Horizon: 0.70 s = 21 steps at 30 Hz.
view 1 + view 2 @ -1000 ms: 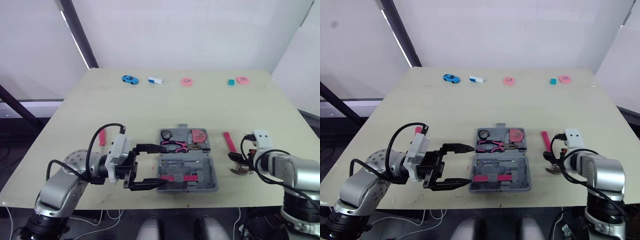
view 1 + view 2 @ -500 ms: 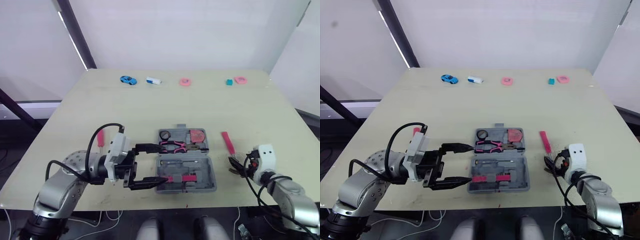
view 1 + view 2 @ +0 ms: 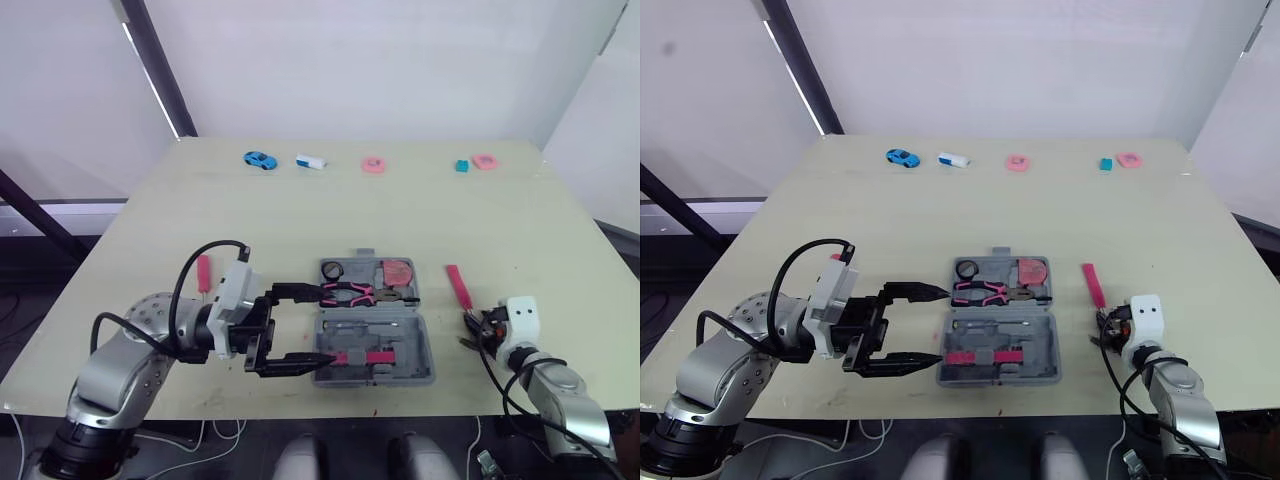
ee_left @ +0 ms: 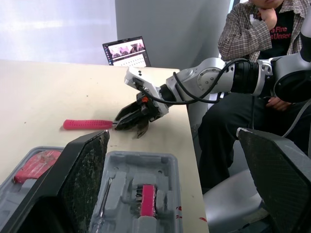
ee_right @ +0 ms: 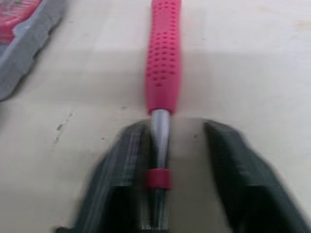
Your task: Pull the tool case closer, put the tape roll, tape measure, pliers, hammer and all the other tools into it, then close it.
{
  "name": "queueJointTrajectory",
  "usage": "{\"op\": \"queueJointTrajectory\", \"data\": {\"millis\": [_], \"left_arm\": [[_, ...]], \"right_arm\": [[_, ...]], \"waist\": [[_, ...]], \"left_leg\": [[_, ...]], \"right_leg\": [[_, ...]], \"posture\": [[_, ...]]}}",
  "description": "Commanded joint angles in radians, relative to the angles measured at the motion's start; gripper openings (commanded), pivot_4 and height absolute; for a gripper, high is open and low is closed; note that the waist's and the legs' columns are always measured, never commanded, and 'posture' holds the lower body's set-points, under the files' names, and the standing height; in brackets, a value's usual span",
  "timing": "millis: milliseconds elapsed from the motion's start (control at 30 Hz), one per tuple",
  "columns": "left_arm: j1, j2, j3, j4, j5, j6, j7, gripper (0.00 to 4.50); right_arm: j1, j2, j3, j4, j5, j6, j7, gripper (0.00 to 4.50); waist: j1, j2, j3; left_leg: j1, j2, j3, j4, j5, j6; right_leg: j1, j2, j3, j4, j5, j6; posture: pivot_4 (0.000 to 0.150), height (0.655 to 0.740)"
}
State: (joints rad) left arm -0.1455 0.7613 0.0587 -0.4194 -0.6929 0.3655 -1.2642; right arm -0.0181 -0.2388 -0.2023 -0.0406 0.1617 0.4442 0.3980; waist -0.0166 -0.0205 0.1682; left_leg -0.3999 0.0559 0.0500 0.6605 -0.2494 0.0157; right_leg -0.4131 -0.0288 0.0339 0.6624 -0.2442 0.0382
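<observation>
- A grey plastic tool case [image 3: 424, 352] was seen lying open on the pale table [image 3: 300, 215], at about 6 o'clock from the table's middle and near the front edge.
- In the case's far half, pink-handled pliers [image 3: 350, 293] were laid, with a round black-rimmed item [image 3: 332, 269] at 11 o'clock of them and a pink rounded item [image 3: 398, 271] at 1 o'clock. What these two were could not be told.
- In the near half, a pink bit holder [image 3: 360, 357] was seated.
- The left gripper [image 3: 322, 325] was held at 9 o'clock of the case. Its black fingers [image 3: 292, 293] were spread wide, one tip over the far half and the other by the near half. Nothing was gripped.
- A pink-handled hammer [image 3: 458, 285] was lying on the table at 3 o'clock of the case, apart from it, with its handle pointed towards 12 o'clock.
- The right gripper [image 5: 174, 131] was set at the hammer's near end. Its fingers were parted on either side of the bare metal shaft, with a gap left on one side, so the shaft was not clamped.
- A pink-handled screwdriver [image 3: 203, 272] was lying at 9 o'clock of the case, beyond the left arm.
- Along the far edge, at 12 o'clock, a small blue toy car [image 3: 259, 159], a white-and-blue block [image 3: 311, 161], a pink ring [image 3: 374, 164], a teal block [image 3: 462, 165] and a pink flat piece [image 3: 485, 161] were set out in a row.
- In the left wrist view, a seated person in a plaid shirt [image 4: 243, 34] and an open laptop [image 4: 125, 51] were seen beyond the table.
</observation>
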Motion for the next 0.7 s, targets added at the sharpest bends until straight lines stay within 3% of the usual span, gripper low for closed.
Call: {"op": "queueJointTrajectory", "data": {"millis": [33,333,700], "left_arm": [[-0.003,0.012,0.017,0.001,-0.005,-0.010,-0.011,4.50],[-0.003,0.011,0.021,0.012,-0.002,-0.017,-0.018,4.50],[0.012,0.037,0.062,0.085,0.011,-0.048,-0.065,4.50]], "right_arm": [[0.027,-0.004,0.015,0.020,-0.006,0.000,-0.020,0.12],[0.044,-0.027,0.034,-0.012,-0.002,-0.016,-0.023,0.03],[0.054,-0.345,0.051,-0.248,0.105,0.103,0.259,0.03]], "waist": [[0.000,0.000,0.000],[0.001,-0.003,-0.002],[0.000,-0.001,0.000]], "left_leg": [[0.000,0.000,0.000,0.000,0.000,0.000],[0.000,0.000,0.000,0.000,0.000,0.000],[0.000,0.000,0.001,0.000,0.000,0.000]], "right_leg": [[0.000,0.000,0.000,0.000,0.000,0.000],[0.000,0.000,0.000,0.000,0.000,0.000],[0.000,0.000,0.000,0.000,0.000,0.000]], "posture": [[0.150,0.7400],[0.150,0.7400],[0.150,0.7400]]}}
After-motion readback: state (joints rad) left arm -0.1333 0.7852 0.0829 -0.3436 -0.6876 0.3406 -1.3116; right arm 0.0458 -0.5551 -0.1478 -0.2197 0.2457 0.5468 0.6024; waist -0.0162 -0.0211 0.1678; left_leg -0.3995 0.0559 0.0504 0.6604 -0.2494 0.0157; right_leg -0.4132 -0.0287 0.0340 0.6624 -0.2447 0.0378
